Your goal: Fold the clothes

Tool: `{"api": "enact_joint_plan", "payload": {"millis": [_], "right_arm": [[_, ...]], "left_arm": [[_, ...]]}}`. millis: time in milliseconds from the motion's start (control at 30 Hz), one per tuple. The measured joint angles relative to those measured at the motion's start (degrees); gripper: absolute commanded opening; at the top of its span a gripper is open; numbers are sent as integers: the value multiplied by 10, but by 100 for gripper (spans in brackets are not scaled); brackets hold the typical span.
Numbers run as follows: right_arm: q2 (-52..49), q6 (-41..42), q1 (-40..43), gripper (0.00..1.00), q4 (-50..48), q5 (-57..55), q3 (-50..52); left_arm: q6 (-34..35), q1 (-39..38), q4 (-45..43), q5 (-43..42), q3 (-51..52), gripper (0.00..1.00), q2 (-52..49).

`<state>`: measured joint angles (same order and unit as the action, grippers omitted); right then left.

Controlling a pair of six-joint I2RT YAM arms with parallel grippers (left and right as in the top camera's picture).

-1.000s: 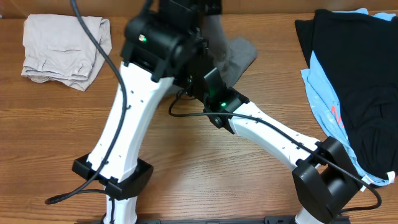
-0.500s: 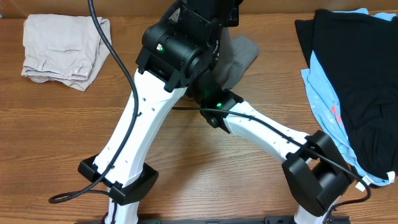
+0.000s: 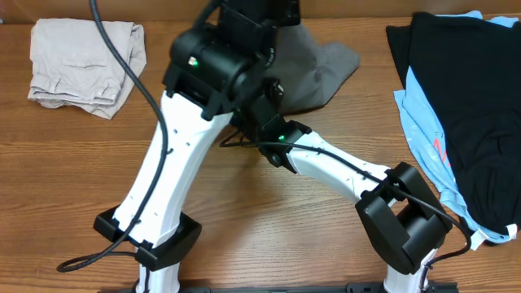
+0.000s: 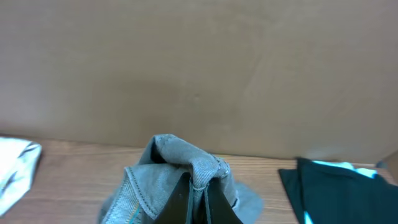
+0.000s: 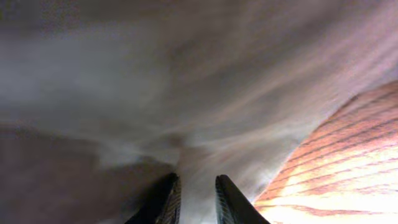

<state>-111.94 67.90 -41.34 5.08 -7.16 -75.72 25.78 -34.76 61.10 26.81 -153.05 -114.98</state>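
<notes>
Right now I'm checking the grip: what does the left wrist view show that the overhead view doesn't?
Only left wrist: the left gripper pinched shut on a bunched fold of the grey shorts. Only overhead: the right arm reaching toward that cloth. Both: the shorts, the black garment and the beige garment.

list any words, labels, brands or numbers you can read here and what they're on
No text can be read in any view.
light-blue garment: a reddish print, too small to read and partly under the black garment.
grey shorts: no label or lettering showing.
</notes>
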Motion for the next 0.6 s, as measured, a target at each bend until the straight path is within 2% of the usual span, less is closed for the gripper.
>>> {"api": "enact_joint_plan", "payload": {"millis": [333,600], "right_arm": [[0,-92,8,22,9,66,0],[0,-159,85,23,31,194,0]], "left_arm": [[-42,7,22,-2,0,4,0],[-78,7,9,-5,0,4,0]]}}
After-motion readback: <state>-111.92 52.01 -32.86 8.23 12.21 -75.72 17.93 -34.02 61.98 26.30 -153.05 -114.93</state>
